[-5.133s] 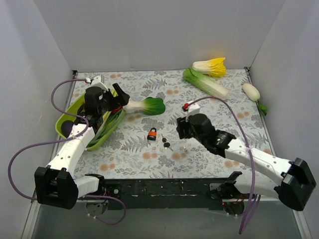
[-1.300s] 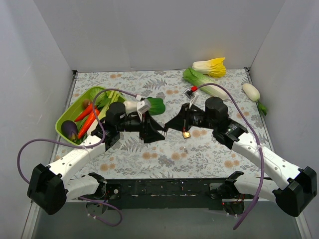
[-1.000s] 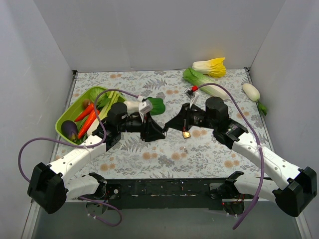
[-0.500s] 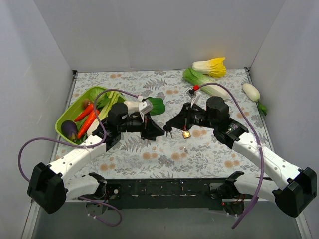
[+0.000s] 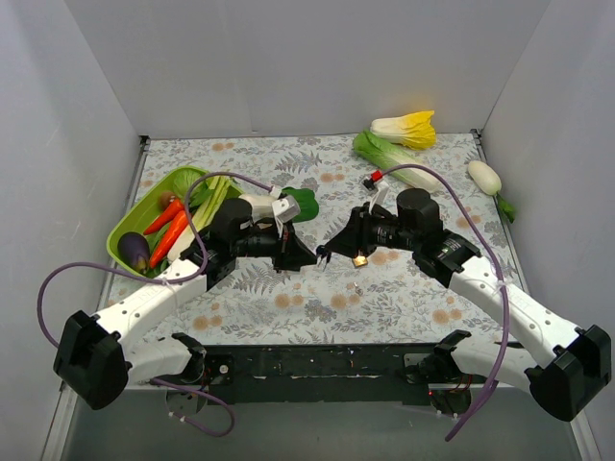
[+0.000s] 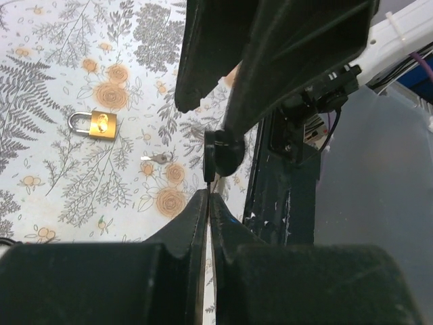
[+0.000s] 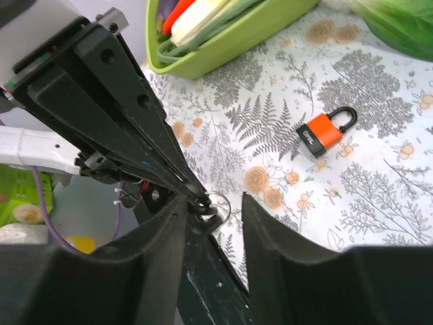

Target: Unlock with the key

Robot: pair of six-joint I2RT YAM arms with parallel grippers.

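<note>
Task is judged to be roughly at the midpoint: a key is held up off the tabletop [image 5: 288, 322], but no lock has been entered yet.

A black-headed key [image 6: 223, 153] is pinched by its blade in the left gripper [image 6: 207, 202]. The jaws are closed to a sliver on it, w/ the head sticking out past the tips. In the right wrist view the key ring [image 7: 220, 198] is seen between the fingers of the right gripper [image 7: 212, 203]. Its jaws are set fairly narrow but apart, straddling the key end. Whether anything is touched by them can't be told. The 2 grippers are met tip to tip above the middle of the tabletop.

2 locks are seen lying flat: an orange padlock [image 7: 323, 134] and a brass padlock [image 6: 95, 126]. Each has its shackle seated, i.e. locked as far as can be judged. Which 1 the held key fits can't be told. A 2nd small key [image 6: 157, 158] is seen lying near the brass padlock.

Left to do, by judgement: the key must be re-gripped by its head so the blade is freed, since it is the blade that is pinched now. Then 1 lock must be steadied, the blade lined up w/ the keyway, inserted and turned, and the shackle released.
</note>
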